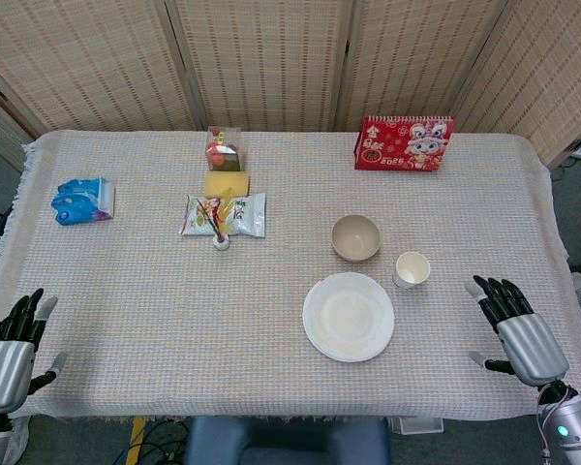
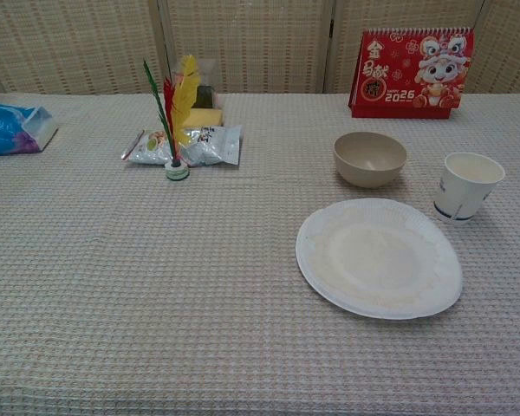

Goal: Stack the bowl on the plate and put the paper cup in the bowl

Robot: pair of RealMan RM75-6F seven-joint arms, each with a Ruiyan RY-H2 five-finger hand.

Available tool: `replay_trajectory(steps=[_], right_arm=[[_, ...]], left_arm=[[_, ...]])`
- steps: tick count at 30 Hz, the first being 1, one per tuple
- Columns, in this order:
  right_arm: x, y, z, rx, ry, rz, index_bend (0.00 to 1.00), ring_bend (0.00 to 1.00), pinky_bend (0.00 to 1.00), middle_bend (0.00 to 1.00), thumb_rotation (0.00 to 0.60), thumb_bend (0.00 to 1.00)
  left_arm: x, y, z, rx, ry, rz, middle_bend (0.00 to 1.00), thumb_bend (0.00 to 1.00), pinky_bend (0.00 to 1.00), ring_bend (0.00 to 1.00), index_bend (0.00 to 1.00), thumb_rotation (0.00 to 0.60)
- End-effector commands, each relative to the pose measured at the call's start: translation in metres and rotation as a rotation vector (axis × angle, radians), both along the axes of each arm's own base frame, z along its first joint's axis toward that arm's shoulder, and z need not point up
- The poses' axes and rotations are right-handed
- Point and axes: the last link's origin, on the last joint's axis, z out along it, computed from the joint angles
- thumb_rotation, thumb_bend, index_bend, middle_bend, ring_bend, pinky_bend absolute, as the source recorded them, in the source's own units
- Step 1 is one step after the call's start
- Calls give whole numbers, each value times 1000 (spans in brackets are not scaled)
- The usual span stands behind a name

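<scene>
A white paper plate point(image 1: 349, 316) point(image 2: 378, 256) lies flat on the cloth, right of the table's middle. Just behind it a beige bowl point(image 1: 355, 237) point(image 2: 370, 159) stands upright and empty. A white paper cup point(image 1: 412, 269) point(image 2: 467, 185) stands upright to the right of the bowl, beside the plate's far right rim. My right hand point(image 1: 515, 325) hovers above the table's right front edge with fingers spread, holding nothing, a short way right of the cup. My left hand point(image 1: 10, 351) hovers above the front left corner, fingers apart and empty. The chest view shows neither hand.
A red desk calendar point(image 1: 404, 143) point(image 2: 412, 73) stands at the back right. A snack packet point(image 1: 224, 215) point(image 2: 187, 146), a feathered shuttlecock point(image 1: 220, 235) point(image 2: 175, 117), a yellow block point(image 1: 227, 183) and a clear box point(image 1: 224, 148) sit left of centre. A blue tissue pack point(image 1: 82, 201) point(image 2: 12, 127) lies far left.
</scene>
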Motion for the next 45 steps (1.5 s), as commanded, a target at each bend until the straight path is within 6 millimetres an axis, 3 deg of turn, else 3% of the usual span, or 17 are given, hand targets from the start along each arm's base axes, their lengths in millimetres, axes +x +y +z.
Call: replay_trajectory(steps=[1,9,12,17,22,28,37,45], right_arm=[[-1,-1,-3,14,5,-1,0,0,0,0,600,120],[-1,-13,-1,25,-46,-13,0,0,0,0,600,120],[3,-26,2,25,-94,-16,0,0,0,0,600,120],[23,-66,13,58,-110,-11,0,0,0,0,600,120],[65,-113,20,86,-132,4,0,0,0,0,600,111],[106,-166,9,186,-189,-54,0,0,0,0,600,88],[115,-218,-15,228,-100,-162,0,0,0,0,600,12],[127,-243,-39,276,-92,-206,0,0,0,0,600,4]], left_arm=[[0,0,1,6,4,-3,0,333,259,0,0,600],[0,-5,-1,8,15,-1,0,333,259,0,0,600],[0,-4,3,31,4,-1,0,333,259,0,0,600],[-5,1,5,36,3,28,0,333,259,0,0,600],[-8,3,5,37,3,43,0,332,259,0,0,600],[-10,7,4,36,-9,51,0,328,259,0,0,600],[-15,13,6,30,-20,71,0,315,259,0,0,600],[-22,25,6,12,-39,105,0,315,259,0,0,600]])
